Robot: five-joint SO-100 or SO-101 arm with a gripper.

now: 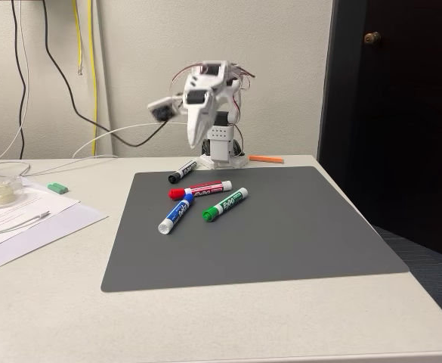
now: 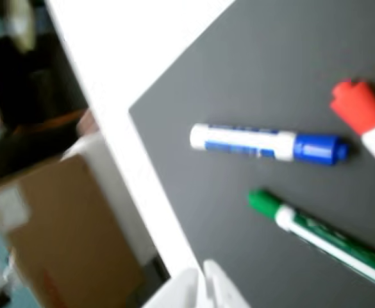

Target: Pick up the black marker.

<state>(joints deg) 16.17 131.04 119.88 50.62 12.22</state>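
Jaws: the white two-finger gripper (image 1: 193, 140) hangs in the air above the far edge of the dark grey rectangular mat (image 1: 281, 234), tips pointing down and together, holding nothing. In the wrist view the white fingertips (image 2: 203, 289) enter at the bottom edge, blurred, tips meeting.

Just below and slightly left of the gripper in the fixed view lies the black marker (image 1: 182, 172), a white barrel with a black cap, flat on the mat's far left corner, not touched by the gripper.

Nearer the camera lie the red-capped marker (image 1: 200, 189), the blue-capped marker (image 1: 175, 213) and the green-capped marker (image 1: 225, 204), close together.

The mat sits on a pale tabletop (image 1: 205, 325). White paper sheets (image 1: 24, 215) lie at the left.
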